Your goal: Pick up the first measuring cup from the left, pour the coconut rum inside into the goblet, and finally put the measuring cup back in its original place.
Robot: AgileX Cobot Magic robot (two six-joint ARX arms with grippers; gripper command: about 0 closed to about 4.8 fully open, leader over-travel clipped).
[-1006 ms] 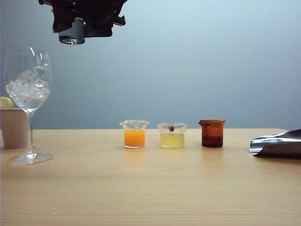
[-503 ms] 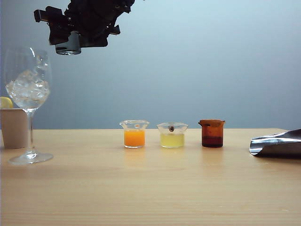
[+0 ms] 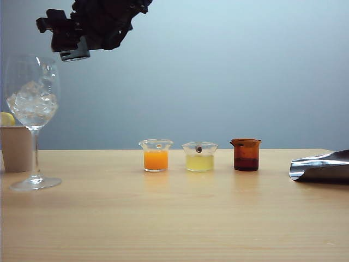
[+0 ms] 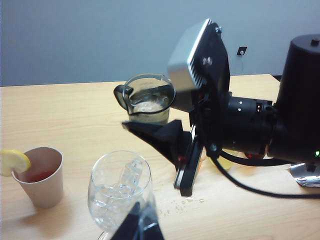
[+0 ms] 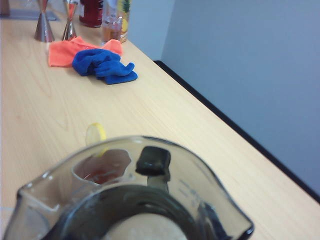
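High at the exterior view's top left, my right gripper (image 3: 73, 43) is shut on the first measuring cup (image 3: 75, 54), a smoky grey cup. It hangs tilted, just above and to the right of the goblet's rim. The goblet (image 3: 32, 103) stands upright with ice cubes in its bowl. In the left wrist view the measuring cup (image 4: 147, 97) sits in the right gripper (image 4: 160, 135) over the goblet (image 4: 120, 192). The cup's rim (image 5: 150, 150) fills the right wrist view. I cannot make out the coconut rum, and no stream shows. My left gripper (image 4: 140, 225) is shut and empty, well higher than the goblet.
A beige paper cup (image 3: 16, 147) with a lemon slice stands behind the goblet. In a row at mid-table are an orange-filled cup (image 3: 156, 155), a pale yellow one (image 3: 199, 156) and an amber-brown one (image 3: 246, 154). A metal scoop lies at the right edge. Cloths (image 5: 100, 62) lie farther off.
My right gripper has carried the measuring cup leftward toward the goblet and rolled, so the cup is tilted more. The goblet and the other cups stay still.
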